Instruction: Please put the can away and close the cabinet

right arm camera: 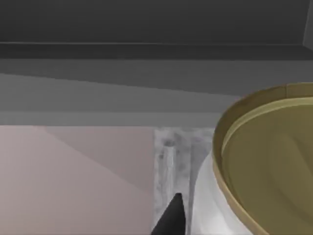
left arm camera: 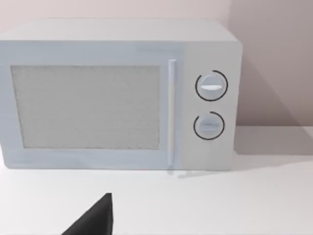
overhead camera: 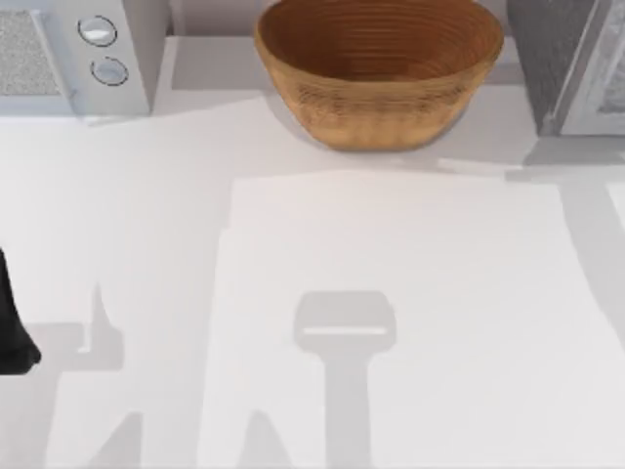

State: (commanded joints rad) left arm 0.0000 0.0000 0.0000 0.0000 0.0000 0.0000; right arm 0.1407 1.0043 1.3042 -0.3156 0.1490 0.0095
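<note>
The can (right arm camera: pixel 254 176), white-sided with a dull gold flat top, sits very close in the right wrist view. My right gripper (right arm camera: pixel 195 215) is shut on it, and one dark fingertip (right arm camera: pixel 171 218) shows beside its white wall. Behind the can are the cabinet's dark grey panels (right arm camera: pixel 146 63) and a speckled grey upright (right arm camera: pixel 173 156). From above, part of the speckled grey cabinet (overhead camera: pixel 571 68) stands at the table's far right. My left arm (overhead camera: pixel 12 327) is parked at the table's left edge, with its gripper (left arm camera: pixel 95 223) facing the microwave.
A white microwave (overhead camera: pixel 78 54) with two dials stands at the back left, seen head-on in the left wrist view (left arm camera: pixel 117 93). A large woven bowl (overhead camera: pixel 379 68) sits at the back middle. The white tabletop (overhead camera: pixel 391 293) spreads in front of them.
</note>
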